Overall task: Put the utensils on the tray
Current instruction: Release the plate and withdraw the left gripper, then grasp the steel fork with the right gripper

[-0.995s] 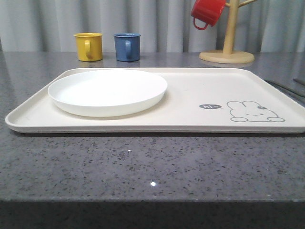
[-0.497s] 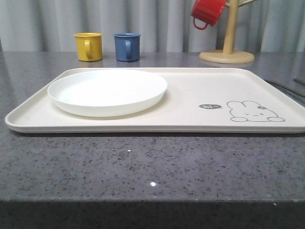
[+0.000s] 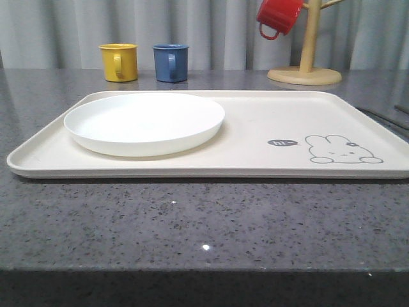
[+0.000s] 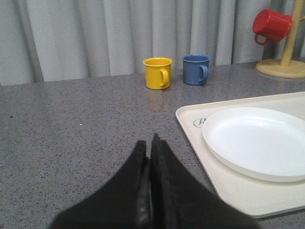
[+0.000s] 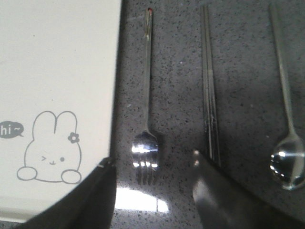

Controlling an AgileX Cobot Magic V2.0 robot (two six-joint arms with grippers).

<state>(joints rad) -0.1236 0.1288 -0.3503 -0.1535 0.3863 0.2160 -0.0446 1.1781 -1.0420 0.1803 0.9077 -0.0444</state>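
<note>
The cream tray (image 3: 255, 121) lies across the grey table, with a white plate (image 3: 144, 123) on its left half and a rabbit drawing at its right. In the right wrist view a silver fork (image 5: 147, 114), a pair of chopsticks (image 5: 209, 90) and a spoon (image 5: 287, 143) lie side by side on the table beside the tray (image 5: 57, 67). My right gripper (image 5: 150, 164) hangs open above the fork's tines, one finger over the tray's corner and the other over the chopsticks. My left gripper (image 4: 149, 143) is shut and empty over bare table, beside the tray (image 4: 190, 119) and plate (image 4: 257, 140).
A yellow mug (image 3: 119, 62) and a blue mug (image 3: 170, 62) stand behind the tray. A wooden mug stand (image 3: 304, 73) at the back right carries a red mug (image 3: 278, 16). Grey curtains close off the back. The table's front edge runs near the camera.
</note>
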